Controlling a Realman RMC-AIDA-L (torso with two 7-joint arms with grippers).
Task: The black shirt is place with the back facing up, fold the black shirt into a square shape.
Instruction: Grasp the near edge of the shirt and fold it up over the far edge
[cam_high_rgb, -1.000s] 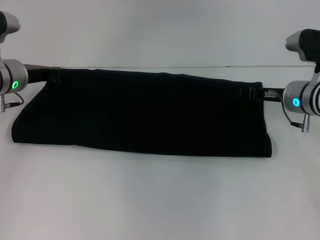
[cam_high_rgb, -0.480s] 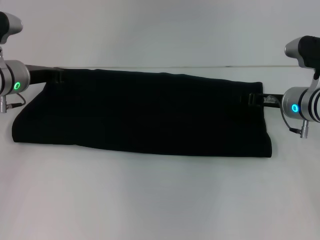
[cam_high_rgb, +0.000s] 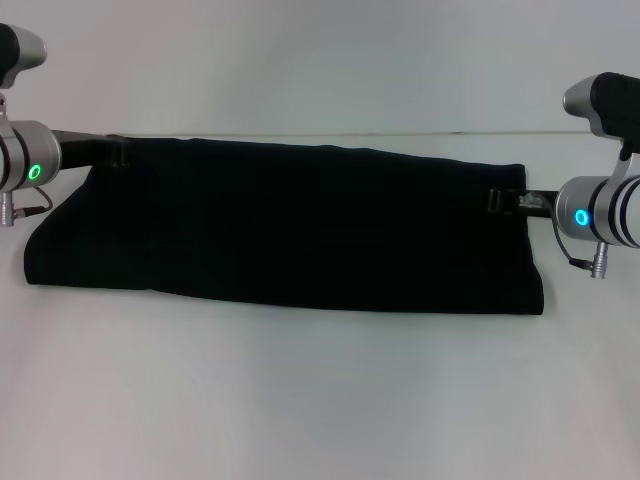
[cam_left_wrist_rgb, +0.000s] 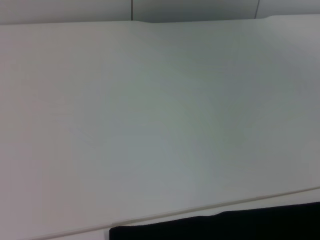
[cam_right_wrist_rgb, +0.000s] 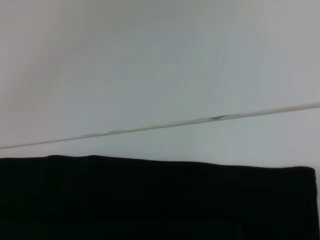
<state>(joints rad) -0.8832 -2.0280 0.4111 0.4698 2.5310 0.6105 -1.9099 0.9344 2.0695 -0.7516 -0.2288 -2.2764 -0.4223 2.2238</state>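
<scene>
— Two grippers are reaching in from the frame's sides in the head view. Is either one gripping?

— Hard to tell. The left gripper (cam_high_rgb: 115, 152) is sitting at the upper left corner of the black shirt (cam_high_rgb: 290, 225), and the right gripper (cam_high_rgb: 505, 199) is sitting at its right end, but dark fingers are blending into dark cloth.

— Where is the shirt lying?

— It is stretching as a long folded band across the white table (cam_high_rgb: 320, 400), mid-frame. Both wrist views are catching only its edge (cam_right_wrist_rgb: 150, 200).
</scene>
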